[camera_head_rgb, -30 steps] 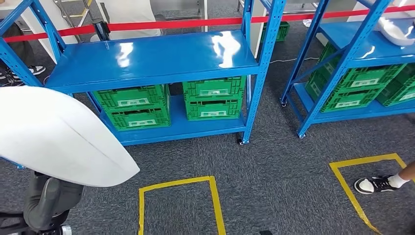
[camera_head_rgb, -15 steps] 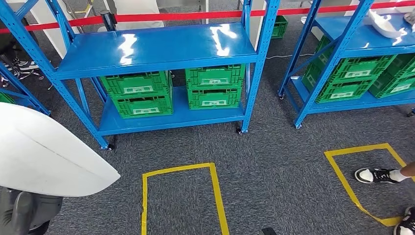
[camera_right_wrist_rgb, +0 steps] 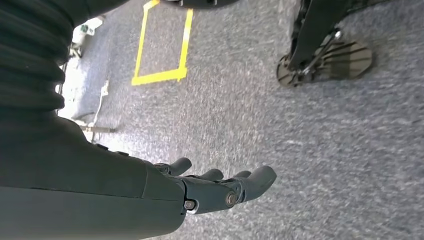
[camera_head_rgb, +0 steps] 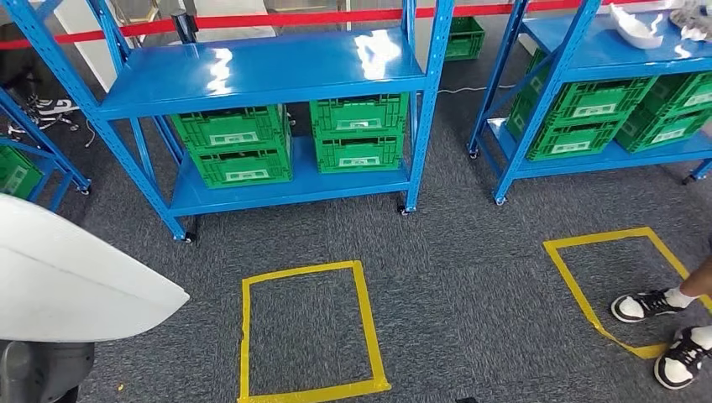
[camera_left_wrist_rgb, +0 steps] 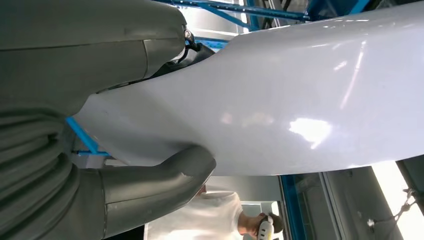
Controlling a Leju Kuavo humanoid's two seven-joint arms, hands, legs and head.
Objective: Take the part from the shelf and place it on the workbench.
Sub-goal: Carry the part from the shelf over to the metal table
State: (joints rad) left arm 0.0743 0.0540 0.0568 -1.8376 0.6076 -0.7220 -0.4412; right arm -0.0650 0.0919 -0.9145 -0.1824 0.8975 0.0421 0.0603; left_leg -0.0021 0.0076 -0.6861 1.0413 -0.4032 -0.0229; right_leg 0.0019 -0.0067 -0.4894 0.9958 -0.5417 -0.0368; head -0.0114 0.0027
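A large smooth white part (camera_head_rgb: 67,273) juts into the head view at the lower left. My left hand (camera_left_wrist_rgb: 125,120) grips it, thumb (camera_left_wrist_rgb: 165,175) under one face and fingers over the other, with the white part (camera_left_wrist_rgb: 280,100) stretching away from the palm. The grey arm below it shows at the bottom left corner of the head view. My right hand (camera_right_wrist_rgb: 210,192) hangs over the grey carpet with its fingers loosely extended and nothing in it. A blue shelf (camera_head_rgb: 269,71) stands ahead, its top board bare.
Green crates (camera_head_rgb: 361,134) sit on the lower shelf boards. A second blue shelf (camera_head_rgb: 604,50) at the right carries white parts (camera_head_rgb: 636,29). Yellow tape squares (camera_head_rgb: 306,332) mark the carpet. A person's black-and-white shoes (camera_head_rgb: 663,323) stand at the right. Red barrier tape runs behind.
The whole picture has shifted: the camera moved back and turned, so the shelves sit higher and farther. The white part stays in my left hand, now lower left. A second shoe has appeared.
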